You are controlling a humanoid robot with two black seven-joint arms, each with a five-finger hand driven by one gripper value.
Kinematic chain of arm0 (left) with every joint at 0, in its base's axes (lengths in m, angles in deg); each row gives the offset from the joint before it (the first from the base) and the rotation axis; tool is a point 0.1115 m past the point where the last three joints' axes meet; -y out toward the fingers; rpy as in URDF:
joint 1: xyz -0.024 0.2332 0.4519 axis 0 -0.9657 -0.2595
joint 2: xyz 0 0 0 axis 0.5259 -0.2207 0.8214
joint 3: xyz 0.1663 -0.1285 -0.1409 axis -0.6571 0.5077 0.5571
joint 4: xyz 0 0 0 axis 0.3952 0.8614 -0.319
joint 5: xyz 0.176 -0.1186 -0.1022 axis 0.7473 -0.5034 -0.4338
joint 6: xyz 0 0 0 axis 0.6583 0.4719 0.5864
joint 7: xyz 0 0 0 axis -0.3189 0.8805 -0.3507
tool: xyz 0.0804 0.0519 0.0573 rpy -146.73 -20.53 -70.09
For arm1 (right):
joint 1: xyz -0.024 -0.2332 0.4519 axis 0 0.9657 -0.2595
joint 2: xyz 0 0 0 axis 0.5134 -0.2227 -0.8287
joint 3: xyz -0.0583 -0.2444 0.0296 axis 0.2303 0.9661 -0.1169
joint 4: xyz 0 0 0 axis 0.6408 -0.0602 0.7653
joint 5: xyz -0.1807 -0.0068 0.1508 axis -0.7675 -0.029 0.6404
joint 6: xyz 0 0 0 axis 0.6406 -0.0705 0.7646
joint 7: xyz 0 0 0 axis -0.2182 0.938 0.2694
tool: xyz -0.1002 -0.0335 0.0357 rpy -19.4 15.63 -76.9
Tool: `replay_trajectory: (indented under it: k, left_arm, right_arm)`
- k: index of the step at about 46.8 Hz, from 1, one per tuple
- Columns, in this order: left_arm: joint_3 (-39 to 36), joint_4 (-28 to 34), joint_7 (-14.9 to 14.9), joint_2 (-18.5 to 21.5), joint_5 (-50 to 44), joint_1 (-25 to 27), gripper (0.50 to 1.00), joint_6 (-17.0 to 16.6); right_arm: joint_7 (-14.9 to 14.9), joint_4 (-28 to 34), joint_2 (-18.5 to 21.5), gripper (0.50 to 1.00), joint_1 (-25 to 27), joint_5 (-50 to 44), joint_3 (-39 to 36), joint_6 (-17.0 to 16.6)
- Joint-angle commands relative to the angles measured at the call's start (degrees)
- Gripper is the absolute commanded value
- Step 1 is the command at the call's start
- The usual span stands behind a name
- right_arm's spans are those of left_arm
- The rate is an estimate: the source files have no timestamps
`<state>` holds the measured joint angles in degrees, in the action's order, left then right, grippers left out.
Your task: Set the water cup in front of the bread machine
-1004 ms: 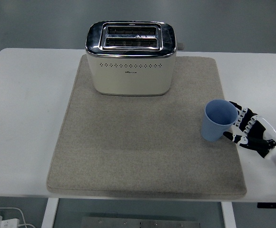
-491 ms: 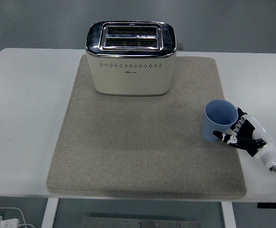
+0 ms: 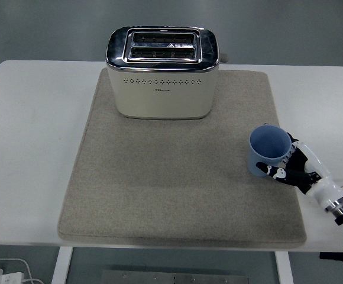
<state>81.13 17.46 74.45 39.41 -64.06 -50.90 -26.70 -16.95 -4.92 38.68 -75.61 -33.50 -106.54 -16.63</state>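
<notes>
The right hand (image 3: pixel 294 167) has its fingers wrapped around the blue cup (image 3: pixel 268 150), which stands at the mat's (image 3: pixel 159 195) right side, well apart from the toaster (image 3: pixel 162 74), so the carry to its front remains.

The bread machine (image 3: pixel 162 74) has a mirror-bright chromed metal top over smooth, satin cream sides; the mat (image 3: pixel 159 177) beneath it looks like matt, felt-like grey-beige cloth. The water cup (image 3: pixel 267 150) is smooth matt blue, plastic by its look; the table (image 3: pixel 29 148) is smooth, plain white.
</notes>
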Motion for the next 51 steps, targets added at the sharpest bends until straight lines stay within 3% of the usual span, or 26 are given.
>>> replay_trajectory:
  k: [1, 27, 42, 46, 51]
  left_arm:
    - [0.00, 0.00, 0.02, 0.00, 0.00, 0.01, 1.000, 0.00]
    - [0.00, 0.00, -0.06, 0.00, 0.00, 0.01, 1.000, 0.00]
    - [0.00, 0.00, 0.02, 0.00, 0.00, 0.01, 1.000, 0.00]
    - [0.00, 0.00, -0.06, 0.00, 0.00, 0.01, 1.000, 0.00]
    - [0.00, 0.00, 0.02, 0.00, 0.00, 0.01, 1.000, 0.09]
  right_arm:
    - [0.00, 0.20, 0.16, 0.928, -0.11, -0.10, 0.02, -0.01]
    - [0.00, 1.08, 0.34, 0.926, -0.11, -0.19, -0.06, -0.54]
    - [0.00, 2.04, 2.62, 0.924, -0.11, -0.19, -0.06, -0.71]
    - [0.00, 2.31, 3.15, 0.899, -0.20, -0.19, -0.06, -0.71]
    - [0.00, 2.31, 3.24, 0.799, -0.20, -0.27, 0.02, -0.80]
